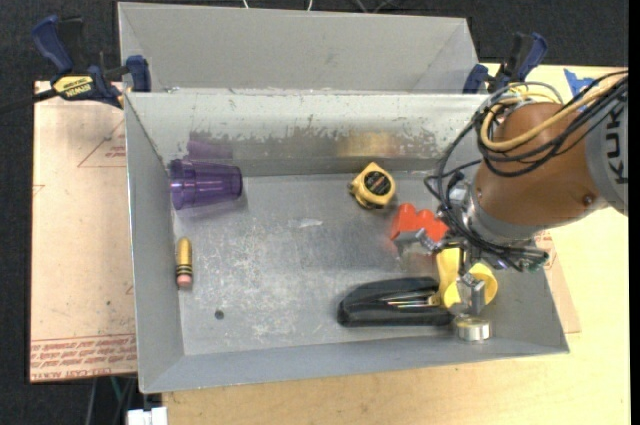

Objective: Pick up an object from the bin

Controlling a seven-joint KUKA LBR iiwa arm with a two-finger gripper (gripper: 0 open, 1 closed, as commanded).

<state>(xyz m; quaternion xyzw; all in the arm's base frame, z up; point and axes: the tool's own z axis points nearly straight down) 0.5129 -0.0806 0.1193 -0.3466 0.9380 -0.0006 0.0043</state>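
**Black stapler (392,303) under end effector (465,258), front right of bin (290,263)**

Stapler lies flat along the front wall. End effector hangs over its right end; open or closed, I cannot tell. Orange piece (412,221) just beside it — purple cup (205,185) and yellow tape measure (372,186) well apart.

grey metal bin (290,258), purple cup (205,185), crayon (183,263), yellow tape measure (372,186), black stapler (390,304)
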